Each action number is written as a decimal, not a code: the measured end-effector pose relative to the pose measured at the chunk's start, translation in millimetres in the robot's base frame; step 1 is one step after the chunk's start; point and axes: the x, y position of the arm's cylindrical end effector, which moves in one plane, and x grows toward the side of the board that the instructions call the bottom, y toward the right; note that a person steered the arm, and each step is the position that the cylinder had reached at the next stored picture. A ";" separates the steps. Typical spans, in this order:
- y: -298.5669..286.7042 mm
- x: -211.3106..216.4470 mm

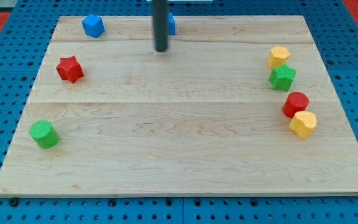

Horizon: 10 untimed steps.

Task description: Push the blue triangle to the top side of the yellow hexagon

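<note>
**Camera view: tip beside a half-hidden blue block, target far off**

Camera view shows my tip on the pale wooden board, just below and to the view's left of a small blue block mostly hidden behind the rod; I judge it the blue triangle, though its shape cannot be made out. The yellow hexagon block lies well to the view's right of my tip, touching a green star block.

Risks: a blue cube-like block, left of my tip, could be mistaken for the target; an off-centre push may spin the triangle away or over the board's top edge.

My rod has no hand to open or close, holds nothing, and whether it touches the block cannot be told.
</note>
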 end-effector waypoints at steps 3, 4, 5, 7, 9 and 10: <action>126.0 -40.9; 132.6 -9.0; 58.6 -28.4; 151.6 16.7; 125.6 34.7; 113.3 37.3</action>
